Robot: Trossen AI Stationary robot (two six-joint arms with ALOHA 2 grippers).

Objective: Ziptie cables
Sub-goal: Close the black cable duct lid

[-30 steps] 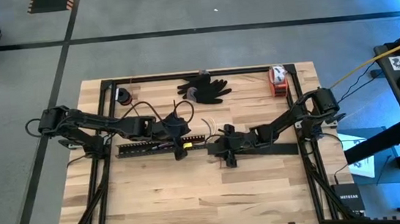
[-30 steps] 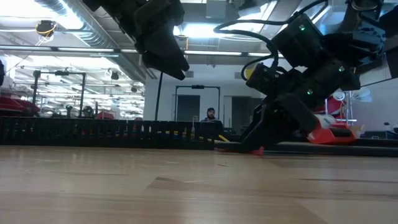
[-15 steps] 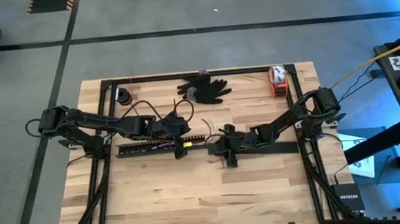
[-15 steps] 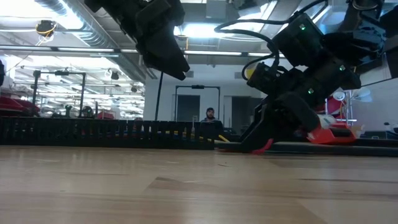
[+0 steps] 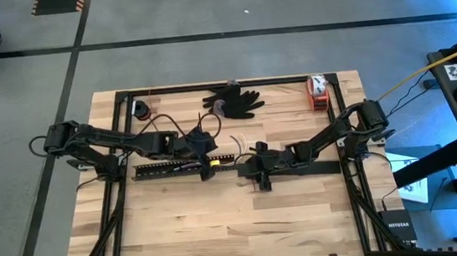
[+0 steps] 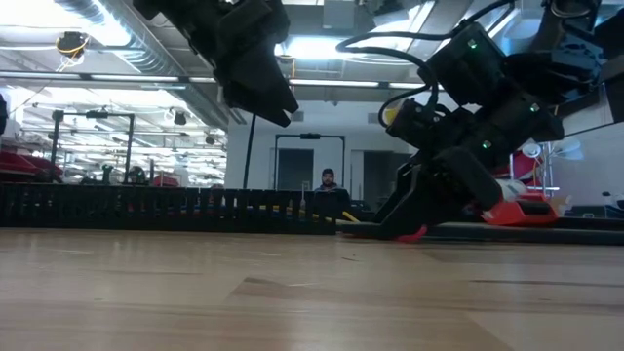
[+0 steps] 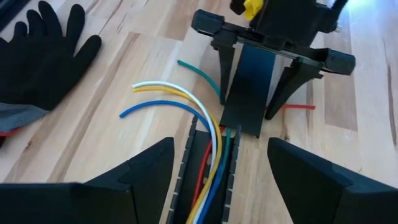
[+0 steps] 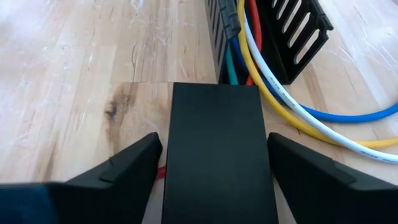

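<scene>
The cables (image 7: 186, 106), white, yellow, blue, green and red, lie in a black comb-slotted bar (image 5: 169, 167); their free ends curve out onto the table. My left gripper (image 7: 221, 162) hangs open above the bar's end, holding nothing. My right gripper (image 8: 214, 146) is low at the table, open, with one finger on each side of a flat black strip (image 8: 217, 155) that lies on the wood; a sliver of table shows beside one finger. A short red piece (image 7: 298, 107) lies by that gripper. No ziptie shows in any view.
A black glove (image 5: 234, 100) lies at the table's far edge, with a dark roll (image 5: 141, 109) to its left and a red-and-white object (image 5: 317, 90) at the far right. Bare wood (image 5: 221, 221) fills the near half. A person stands far off in the room.
The short red piece under my right gripper has shifted slightly on the table. Both arms have kept their places.
</scene>
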